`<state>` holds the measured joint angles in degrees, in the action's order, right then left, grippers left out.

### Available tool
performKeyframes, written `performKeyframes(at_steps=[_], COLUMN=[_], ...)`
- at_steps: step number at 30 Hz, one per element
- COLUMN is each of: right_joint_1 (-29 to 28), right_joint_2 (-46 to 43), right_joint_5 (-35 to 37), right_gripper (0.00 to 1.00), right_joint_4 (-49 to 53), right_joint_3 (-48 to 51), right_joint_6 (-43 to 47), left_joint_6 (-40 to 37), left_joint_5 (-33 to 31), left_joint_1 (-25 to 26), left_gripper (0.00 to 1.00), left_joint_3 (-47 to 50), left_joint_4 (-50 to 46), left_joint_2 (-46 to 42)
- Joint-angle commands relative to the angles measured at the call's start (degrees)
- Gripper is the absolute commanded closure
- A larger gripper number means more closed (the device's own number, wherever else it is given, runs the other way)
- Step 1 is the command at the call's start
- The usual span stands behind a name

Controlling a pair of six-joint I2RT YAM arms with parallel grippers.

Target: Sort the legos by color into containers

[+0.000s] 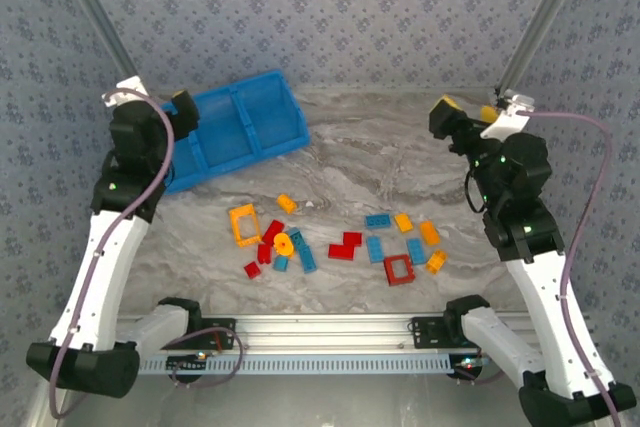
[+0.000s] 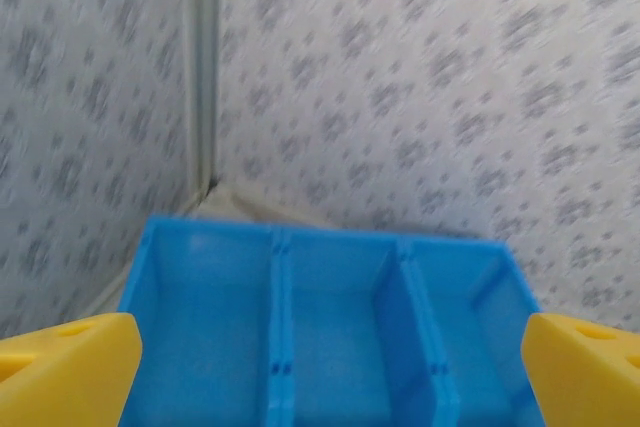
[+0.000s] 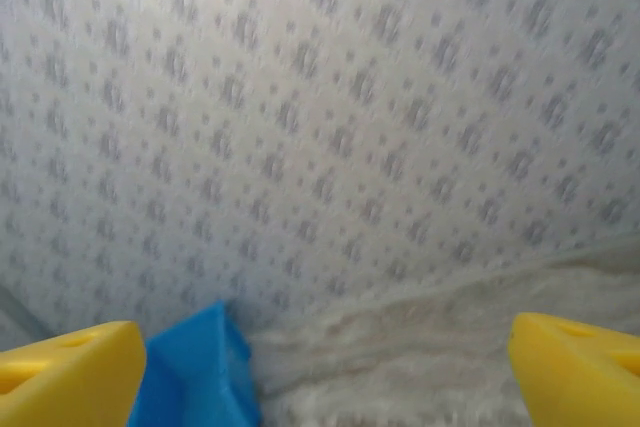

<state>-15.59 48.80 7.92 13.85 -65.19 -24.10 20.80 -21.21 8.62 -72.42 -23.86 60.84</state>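
Top external has the legos (image 1: 345,244) strewn on the table (image 1: 420,157), well apart from the bin (image 1: 240,127) at far left; my left gripper (image 1: 183,105) hangs at that bin's left end, my right gripper (image 1: 447,115) at far right. In the wrist views both my pincers stand wide, gripping nothing.
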Motion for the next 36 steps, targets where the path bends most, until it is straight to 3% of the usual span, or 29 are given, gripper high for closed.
performKeyframes(at_steps=[1,4,8,13,18,25,32,36], right_joint_1=[-7.59,-16.57,-27.06,-35.8,-38.64,-39.76,-39.78,-39.78], right_joint_2=[4.22,6.48,9.57,15.2,18.72,22.14,23.0,23.01], right_joint_5=[-0.86,1.62,0.78,-0.93,-3.69,-4.99,-4.5,-3.98], right_gripper=[0.1,0.1,0.08,0.07,0.07,0.08,0.09,0.09], right_joint_4=[15.11,14.37,7.8,1.21,-2.89,-3.79,-2.65,-2.25], right_joint_3=[-2.56,-2.63,-2.05,-1.88,-1.17,-2.66,-2.66,-2.36], right_joint_6=[-4.59,-2.79,0.28,2.84,2.4,2.15,1.42,1.5], left_joint_6=[5.75,4.43,4.99,3.07,0.17,-3.33,-6.26,-7.36], left_joint_5=[8.48,8.94,15.28,13.88,18.65,18.47,19.13,20.55], left_joint_1=[-3.31,-4.87,-9.49,-12.35,-13.49,-13.47,-13.46,-13.24], left_gripper=[0.04,0.09,0.25,0.26,0.26,0.31,0.49,0.66], left_joint_3=[-4.96,-10.04,-15.48,-20.31,-25.1,-29.42,-33.4,-32.41], left_joint_4=[-18.94,-23.5,-25.69,-24.52,-22.41,-20.51,-22.27,-20.98], left_joint_2=[6.7,14.11,24.39,34.58,43.77,52.72,57.4,56.9])
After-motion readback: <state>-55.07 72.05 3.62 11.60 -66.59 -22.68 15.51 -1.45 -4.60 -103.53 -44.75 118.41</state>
